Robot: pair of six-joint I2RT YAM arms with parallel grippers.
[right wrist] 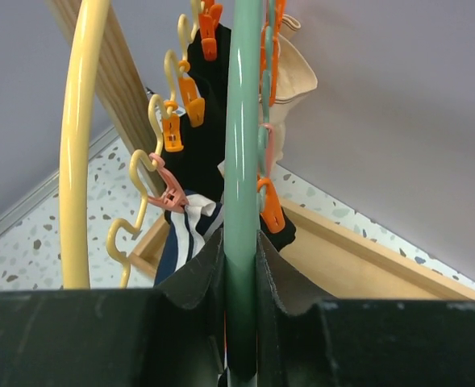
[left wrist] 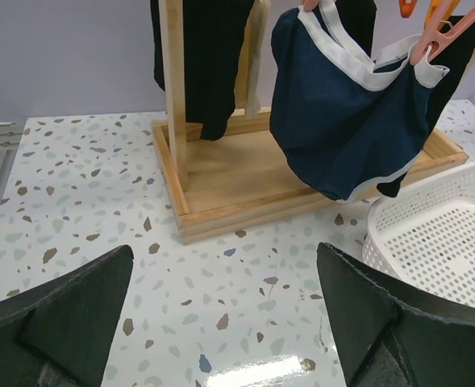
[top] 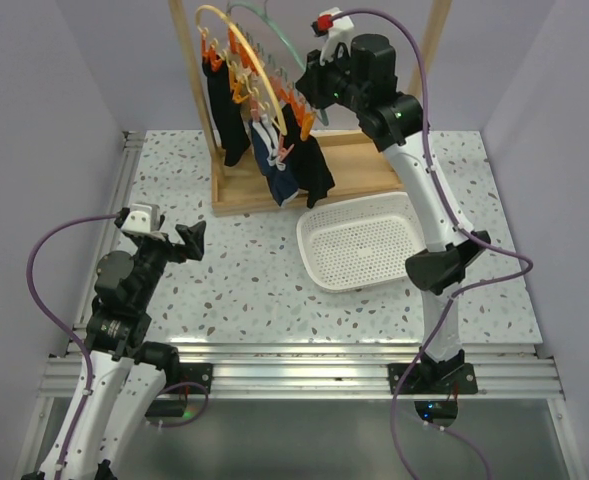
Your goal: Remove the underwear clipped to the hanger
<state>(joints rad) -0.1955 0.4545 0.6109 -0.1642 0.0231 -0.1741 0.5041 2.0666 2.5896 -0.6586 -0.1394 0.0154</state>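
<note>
Underwear hangs from orange and pink clips on a yellow hanger [top: 236, 50] and a green hanger [right wrist: 242, 121] on the wooden rack [top: 274, 185]. Black pieces [top: 229, 115] hang at left and right, the navy one with white trim [left wrist: 346, 121] in the middle, and a pale beige one [right wrist: 289, 81] behind. My right gripper [right wrist: 241, 266] is up at the rack and shut on the green hanger's bar. My left gripper [left wrist: 221, 322] [top: 179, 240] is open and empty, high over the table, left of the rack.
A white perforated basket [top: 364, 245] lies on the speckled table just in front of the rack's right end; it also shows in the left wrist view [left wrist: 439, 234]. Purple walls close in at the back and sides. An aluminium rail [top: 304, 375] runs along the near edge.
</note>
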